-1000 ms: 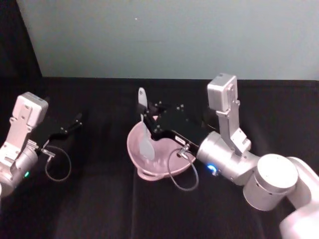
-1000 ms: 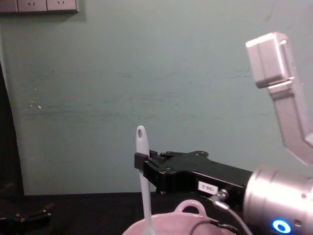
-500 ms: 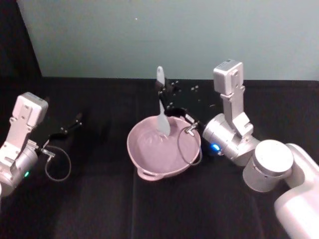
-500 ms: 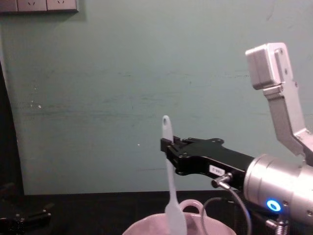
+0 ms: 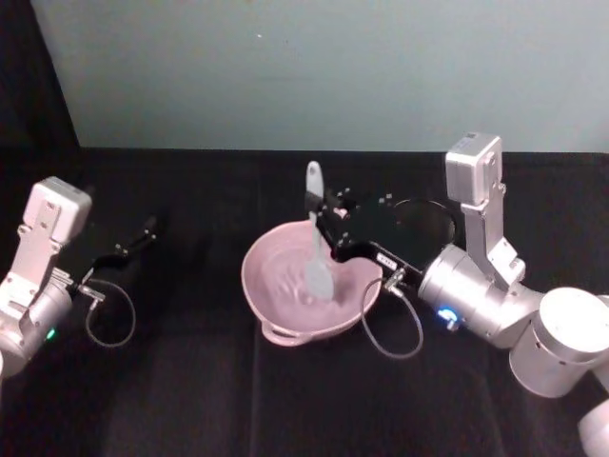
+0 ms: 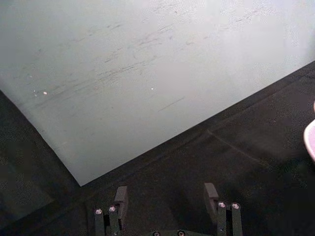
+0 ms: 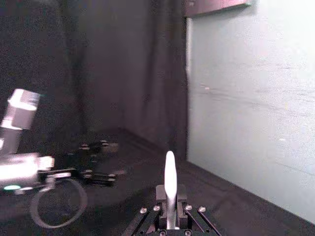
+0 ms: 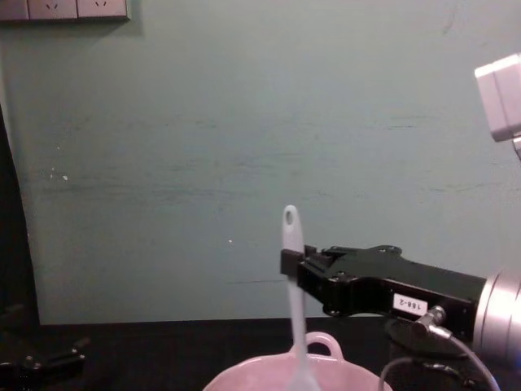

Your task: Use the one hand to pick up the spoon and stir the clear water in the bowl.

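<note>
R gripper (image 5: 320,217) clamps spoon (image 5: 315,249) handle, upright; blade below it, mid pink bowl (image 5: 255,286), room to rim all round. L gripper (image 5: 143,233) idles well left, fingers apart, empty.

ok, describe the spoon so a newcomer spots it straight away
On the black table, find the pink bowl at the middle. Standing nearly upright in it, handle clamped by the right gripper, is the spoon: slim, translucent white, hole at its top, unlike the black gripper.
</note>
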Tool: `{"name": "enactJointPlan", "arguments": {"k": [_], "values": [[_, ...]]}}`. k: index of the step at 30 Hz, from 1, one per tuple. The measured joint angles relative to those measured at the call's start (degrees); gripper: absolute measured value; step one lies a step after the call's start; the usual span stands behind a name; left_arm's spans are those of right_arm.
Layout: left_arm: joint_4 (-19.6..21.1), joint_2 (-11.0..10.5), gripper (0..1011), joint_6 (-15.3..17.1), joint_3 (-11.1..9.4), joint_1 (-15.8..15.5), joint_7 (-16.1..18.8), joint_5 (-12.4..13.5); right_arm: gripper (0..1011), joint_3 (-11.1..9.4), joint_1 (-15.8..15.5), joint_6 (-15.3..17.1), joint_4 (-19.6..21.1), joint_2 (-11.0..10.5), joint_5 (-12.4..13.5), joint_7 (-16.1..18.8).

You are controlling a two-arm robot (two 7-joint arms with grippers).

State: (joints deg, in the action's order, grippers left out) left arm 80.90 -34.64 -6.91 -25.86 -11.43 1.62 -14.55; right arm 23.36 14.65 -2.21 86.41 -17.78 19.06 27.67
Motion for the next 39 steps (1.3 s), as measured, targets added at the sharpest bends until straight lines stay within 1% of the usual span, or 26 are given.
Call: {"name": "enactJointPlan", "arguments": {"k": [3, 5, 6, 8, 9, 13, 14, 15, 16, 19, 20, 23, 25, 26, 29, 31, 32, 33, 35, 37, 38, 39], "values": [[0.00, 0.00, 1011, 0.00, 0.00, 0.00, 0.00, 0.00, 120, 1.26, -0.71, 1.11, 1.56, -0.40, 1.82, 1.52], [0.00, 0.00, 1011, 0.00, 0.00, 0.00, 0.00, 0.00, 119, 1.89, -0.59, 1.33, 1.47, -0.25, 2.38, 2.08], [0.00, 0.00, 1011, 0.00, 0.00, 0.00, 0.00, 0.00, 119, 2.62, -0.13, 1.33, 0.81, 0.17, 2.59, 2.41], [0.00, 0.00, 1011, 0.00, 0.00, 0.00, 0.00, 0.00, 119, 3.33, 0.57, 1.13, -0.27, 0.81, 2.65, 2.48], [0.00, 0.00, 1011, 0.00, 0.00, 0.00, 0.00, 0.00, 119, 3.85, 1.30, 0.56, -1.53, 1.44, 2.67, 2.47], [0.00, 0.00, 1011, 0.00, 0.00, 0.00, 0.00, 0.00, 119, 4.55, 2.72, -1.30, -4.27, 2.74, 2.89, 2.45], [0.00, 0.00, 1011, 0.00, 0.00, 0.00, 0.00, 0.00, 119, 4.81, 3.56, -2.76, -5.96, 3.43, 2.58, 2.21], [0.00, 0.00, 1011, 0.00, 0.00, 0.00, 0.00, 0.00, 119, 4.88, 4.00, -3.46, -6.84, 3.80, 2.30, 1.91], [0.00, 0.00, 1011, 0.00, 0.00, 0.00, 0.00, 0.00, 120, 4.90, 4.76, -4.81, -8.36, 4.39, 1.66, 1.10], [0.00, 0.00, 1011, 0.00, 0.00, 0.00, 0.00, 0.00, 119, 4.65, 5.84, -6.88, -10.63, 5.20, 0.28, -0.38], [0.00, 0.00, 1011, 0.00, 0.00, 0.00, 0.00, 0.00, 119, 4.33, 6.44, -8.06, -11.74, 5.58, -0.75, -1.46], [0.00, 0.00, 1011, 0.00, 0.00, 0.00, 0.00, 0.00, 119, 3.54, 7.14, -9.97, -13.24, 5.90, -2.72, -3.24], [0.00, 0.00, 1011, 0.00, 0.00, 0.00, 0.00, 0.00, 119, 3.07, 7.24, -10.44, -13.58, 5.83, -3.40, -3.78], [0.00, 0.00, 1011, 0.00, 0.00, 0.00, 0.00, 0.00, 119, 2.65, 7.25, -10.57, -13.66, 5.50, -3.84, -3.91], [0.00, 0.00, 1011, 0.00, 0.00, 0.00, 0.00, 0.00, 119, 2.02, 6.90, -10.51, -13.32, 4.80, -4.07, -3.77], [0.00, 0.00, 1011, 0.00, 0.00, 0.00, 0.00, 0.00, 119, 1.45, 6.00, -9.95, -12.11, 3.79, -3.99, -3.13], [0.00, 0.00, 1011, 0.00, 0.00, 0.00, 0.00, 0.00, 119, 1.00, 5.22, -9.28, -10.87, 3.02, -3.56, -2.52], [0.00, 0.00, 1011, 0.00, 0.00, 0.00, 0.00, 0.00, 119, 1.00, 5.22, -9.28, -10.87, 3.02, -3.56, -2.52], [0.00, 0.00, 1011, 0.00, 0.00, 0.00, 0.00, 0.00, 119, 0.54, 3.89, -7.95, -8.58, 1.91, -2.48, -1.36], [0.00, 0.00, 1011, 0.00, 0.00, 0.00, 0.00, 0.00, 119, 0.37, 2.15, -6.41, -5.54, 0.75, -0.84, 0.14], [0.00, 0.00, 1011, 0.00, 0.00, 0.00, 0.00, 0.00, 119, 0.37, 2.15, -6.41, -5.54, 0.75, -0.84, 0.14], [0.00, 0.00, 1011, 0.00, 0.00, 0.00, 0.00, 0.00, 120, 0.47, 1.20, -5.46, -3.81, 0.21, 0.20, 0.93]]}}
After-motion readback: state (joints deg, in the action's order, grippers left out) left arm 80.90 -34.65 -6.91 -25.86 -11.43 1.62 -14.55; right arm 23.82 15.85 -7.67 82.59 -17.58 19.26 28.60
